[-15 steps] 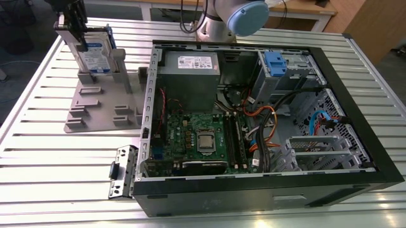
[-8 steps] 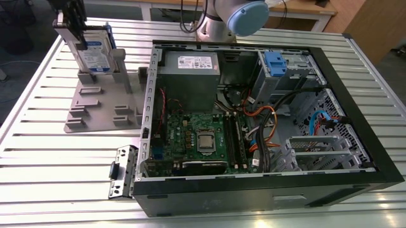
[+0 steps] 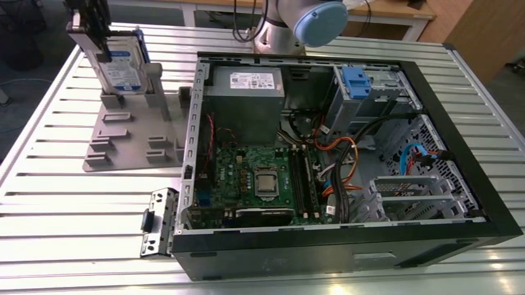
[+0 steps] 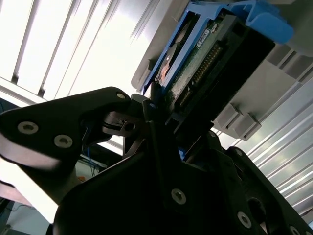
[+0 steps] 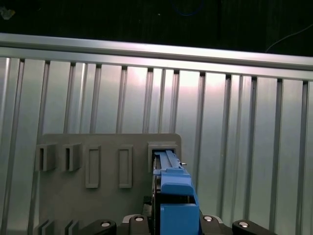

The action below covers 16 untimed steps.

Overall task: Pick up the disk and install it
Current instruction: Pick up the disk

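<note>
The disk, silver with a white-and-blue label and blue side rails, stands on edge at the far end of the grey slotted stand, at the exterior view's upper left. My gripper comes down over its top and is shut on it. In the second wrist view the black fingers press the disk by its flat sides. In the first wrist view the disk's blue rail runs down to a slot of the stand; whether it has left the slot I cannot tell.
An open computer case lies flat in the middle of the slatted metal table, with a grey power supply box, a motherboard and a drive bay holding a blue part. A small silver bracket lies by the case's near corner.
</note>
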Motion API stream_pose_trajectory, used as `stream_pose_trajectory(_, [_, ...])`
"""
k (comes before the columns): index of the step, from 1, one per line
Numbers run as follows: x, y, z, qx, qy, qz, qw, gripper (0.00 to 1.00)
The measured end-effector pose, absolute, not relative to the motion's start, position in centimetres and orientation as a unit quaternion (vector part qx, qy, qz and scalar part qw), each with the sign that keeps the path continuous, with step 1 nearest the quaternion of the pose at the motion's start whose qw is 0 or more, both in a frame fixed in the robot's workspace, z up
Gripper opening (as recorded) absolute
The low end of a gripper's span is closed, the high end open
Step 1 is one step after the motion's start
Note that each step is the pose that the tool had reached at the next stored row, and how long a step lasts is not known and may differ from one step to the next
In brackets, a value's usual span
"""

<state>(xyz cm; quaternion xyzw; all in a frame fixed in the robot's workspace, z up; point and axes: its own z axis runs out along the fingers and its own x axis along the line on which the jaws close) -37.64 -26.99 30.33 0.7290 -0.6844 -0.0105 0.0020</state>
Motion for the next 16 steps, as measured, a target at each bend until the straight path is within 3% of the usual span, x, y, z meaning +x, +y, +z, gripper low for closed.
stream_pose_trajectory(16, [-37.6, -27.0, 31.7, 0.729, -0.684, -0.011, 0.002, 0.36])
